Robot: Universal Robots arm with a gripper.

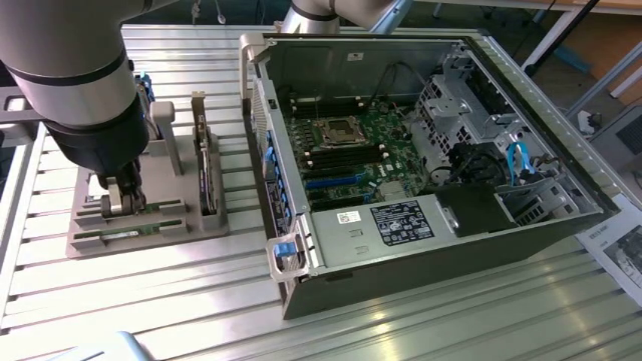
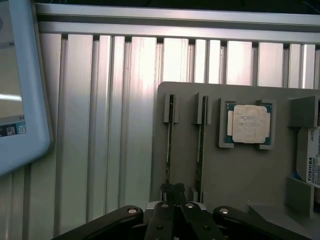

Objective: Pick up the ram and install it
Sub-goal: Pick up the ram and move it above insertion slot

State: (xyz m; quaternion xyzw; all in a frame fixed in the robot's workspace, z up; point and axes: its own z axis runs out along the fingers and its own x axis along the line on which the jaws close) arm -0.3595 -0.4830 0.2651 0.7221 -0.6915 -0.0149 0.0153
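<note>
Claw [image 1: 122, 201] pinched narrow, low over the ram [image 2: 169, 145] in its grey holder [image 2: 235, 175] on the desk [image 1: 150, 293].
Straight below the tips, on edge in the slot nearest the holder's rim, long axis running directly away from the claw; twin stick [image 2: 200, 145] just beside, parallel. In the wrist view, tips in line with the ram, contact impossible to tell. In the exterior view, open computer case [image 1: 341, 241] well apart toward the exterior view's right.

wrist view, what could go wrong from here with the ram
1. The gripper is still above the ram; if gripped off-centre, the ram may tilt and bind in the grey holder slot.
2. The second stick sits close beside it and could get knocked.
</note>
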